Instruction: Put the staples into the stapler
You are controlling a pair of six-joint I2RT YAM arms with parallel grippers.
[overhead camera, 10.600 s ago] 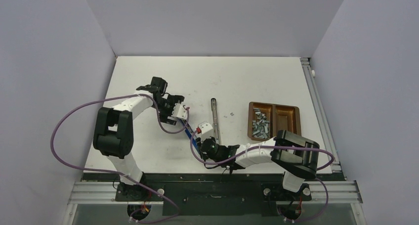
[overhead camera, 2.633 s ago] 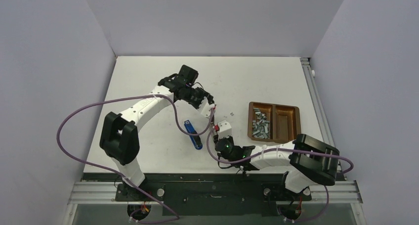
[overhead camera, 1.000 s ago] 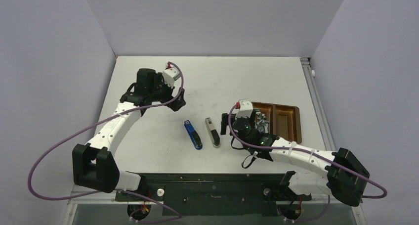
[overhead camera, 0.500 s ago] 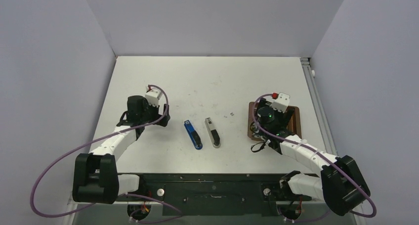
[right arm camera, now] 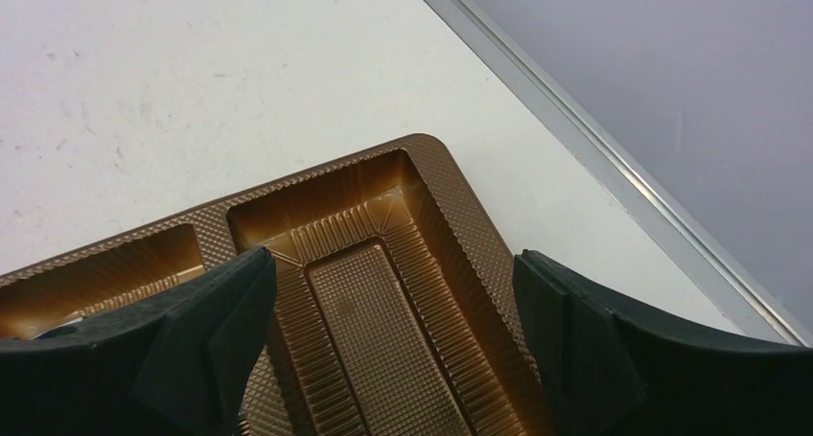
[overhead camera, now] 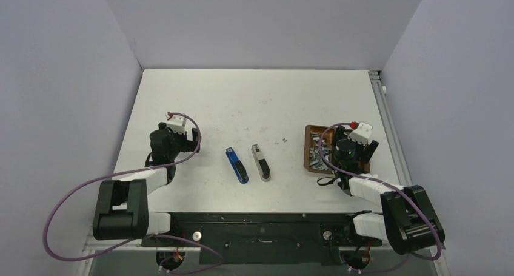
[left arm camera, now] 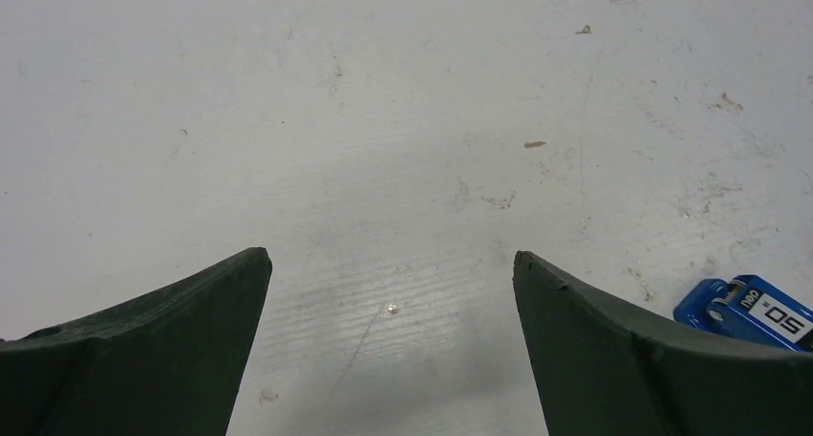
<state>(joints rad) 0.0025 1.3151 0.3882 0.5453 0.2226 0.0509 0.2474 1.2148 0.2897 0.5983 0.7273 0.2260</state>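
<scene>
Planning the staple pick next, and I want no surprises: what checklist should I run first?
1. Right end effector open: ok.
2. Left end effector open, empty: ok.
3. Staples present in tray: ok.
4. Right end effector over staples: not ok; it faces the empty compartment.
5. Blue stapler ready to receive staples: cannot tell.

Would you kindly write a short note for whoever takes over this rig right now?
Left pincer: open, empty, above bare table.
Right pincer: open, empty, above the tray's empty compartment.
Staples: piled in the tray's other compartment; one stray on the table.
Grey stapler, blue item: side by side mid-table, neither held.
Done: loading cannot be confirmed.
Left: check, load if needed.
</scene>
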